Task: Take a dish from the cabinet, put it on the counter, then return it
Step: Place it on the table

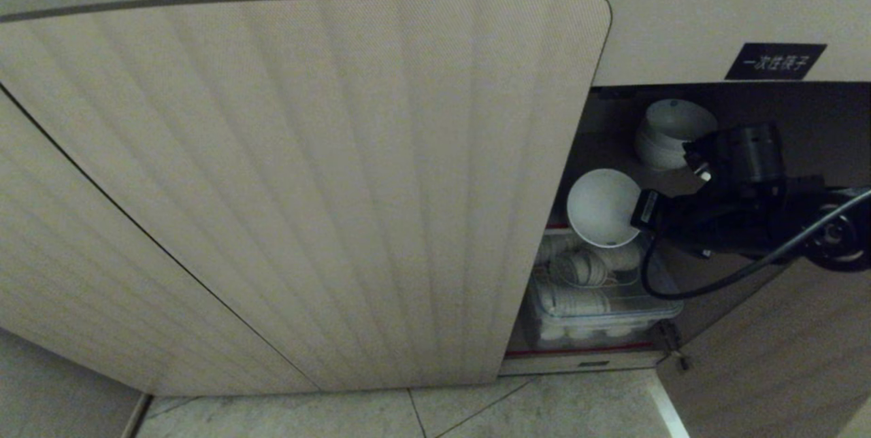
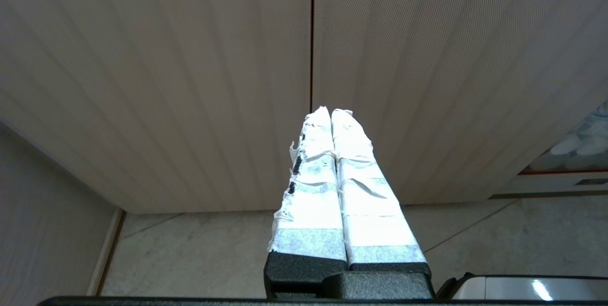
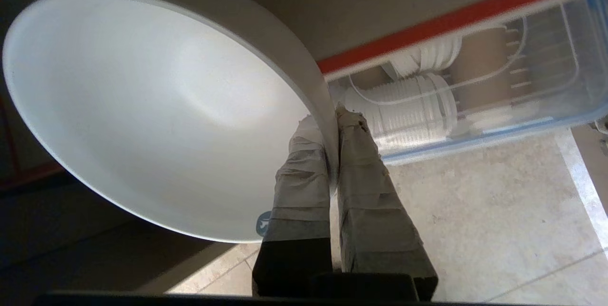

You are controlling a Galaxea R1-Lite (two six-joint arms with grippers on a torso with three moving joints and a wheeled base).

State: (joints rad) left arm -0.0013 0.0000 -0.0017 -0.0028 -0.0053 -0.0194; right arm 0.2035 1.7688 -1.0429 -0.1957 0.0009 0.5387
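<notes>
Dish: white bowl (image 1: 603,207) held tipped on edge in the open right side of the cabinet (image 1: 306,186), mouth facing left and toward the room, over the red-edged shelf (image 1: 578,351).
Right end effector (image 3: 332,154): clamped on the bowl's rim, one finger inside, one outside.
Left end effector (image 2: 330,120): fingers pressed together, empty, facing the ribbed doors.
Clear bin (image 1: 599,309): on the lower shelf, holds stacked white ware.
Far upper shelf: more white bowls (image 1: 670,132), stacked.

Red-edged shelf (image 1: 585,351) at lower right of frame, inside cabinet (image 1: 306,186). Clear plastic bin (image 1: 602,319) sits on it. Tiled floor (image 1: 476,414) along bottom.
</notes>
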